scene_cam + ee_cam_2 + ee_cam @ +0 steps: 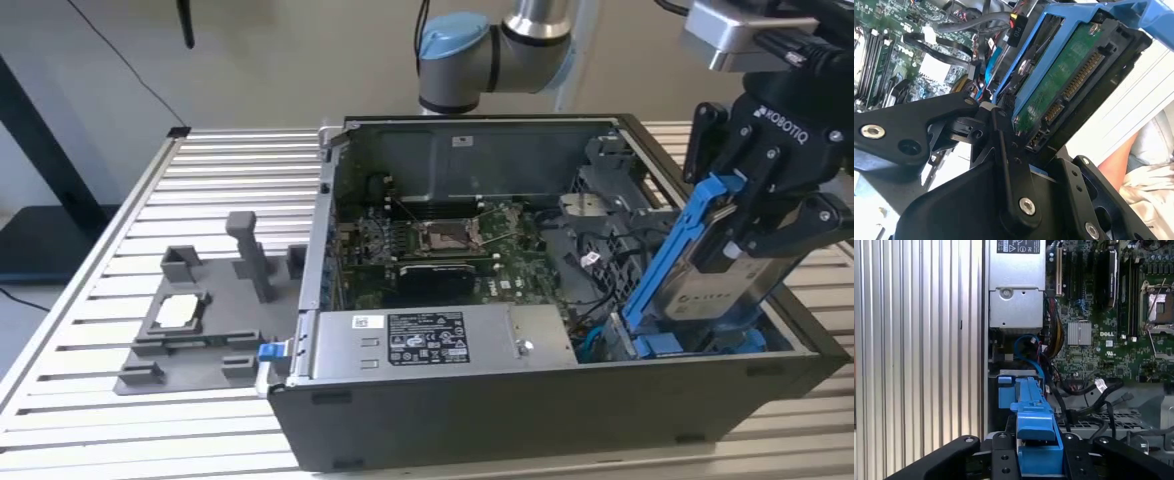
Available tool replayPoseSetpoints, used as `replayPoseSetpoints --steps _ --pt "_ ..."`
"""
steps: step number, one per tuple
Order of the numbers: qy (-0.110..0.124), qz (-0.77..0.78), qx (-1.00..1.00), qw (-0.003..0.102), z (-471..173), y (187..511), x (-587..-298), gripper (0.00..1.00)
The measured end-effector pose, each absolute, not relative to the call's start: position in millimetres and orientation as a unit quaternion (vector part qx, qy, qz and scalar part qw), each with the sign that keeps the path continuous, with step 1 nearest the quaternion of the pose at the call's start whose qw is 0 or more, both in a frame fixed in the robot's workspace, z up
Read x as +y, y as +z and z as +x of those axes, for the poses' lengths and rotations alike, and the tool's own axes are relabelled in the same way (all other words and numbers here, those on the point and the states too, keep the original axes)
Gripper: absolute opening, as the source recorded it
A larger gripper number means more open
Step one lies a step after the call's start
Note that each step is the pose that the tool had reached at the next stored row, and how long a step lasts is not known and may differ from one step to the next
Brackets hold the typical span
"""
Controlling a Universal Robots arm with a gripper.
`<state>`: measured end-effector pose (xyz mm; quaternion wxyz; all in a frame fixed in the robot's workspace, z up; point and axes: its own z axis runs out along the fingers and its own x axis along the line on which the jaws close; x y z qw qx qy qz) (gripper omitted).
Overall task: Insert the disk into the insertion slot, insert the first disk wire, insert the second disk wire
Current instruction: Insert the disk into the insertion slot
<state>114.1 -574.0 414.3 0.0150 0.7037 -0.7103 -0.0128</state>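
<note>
**Disk held on end at the bay mouth**

Gripper (758,238) closed on the disk (697,285), black fingers (801,225) pressing its two broad faces near the upper end. In both wrist views, the same clamp: gripper (1036,447) around the blue carrier frame of the disk (1029,407), and gripper (1004,117) beside the green circuit-board face of the disk (1066,87), with the connector edge close to the fingers.

Long axis steep, not quite upright: upper end leaning toward the exterior view's right, lower end pointing down into the computer case (534,415). White label face turned toward the exterior camera, blue frame edge toward the exterior view's left.

Lower end right at the insertion slot (667,345), in the case's near corner on the exterior view's right, among the blue plastic pieces (1005,390). Cannot tell whether already inside the mouth.

Tight at the sides: case wall just beside the disk on the exterior view's right, black cables (1089,390) and a blue cable (1026,347) near on the other side. Grey power-supply box (427,340) further along the near wall, motherboard (441,240) beyond. Open top above the case. Fixture tray (187,330) well apart on the slatted table (120,220).
</note>
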Motion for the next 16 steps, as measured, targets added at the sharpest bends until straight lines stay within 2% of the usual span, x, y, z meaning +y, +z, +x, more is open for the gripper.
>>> replayPoseSetpoints --steps 16 --pt "-0.013 0.704 -0.710 0.015 113.9 392.5 -573.0 0.33"
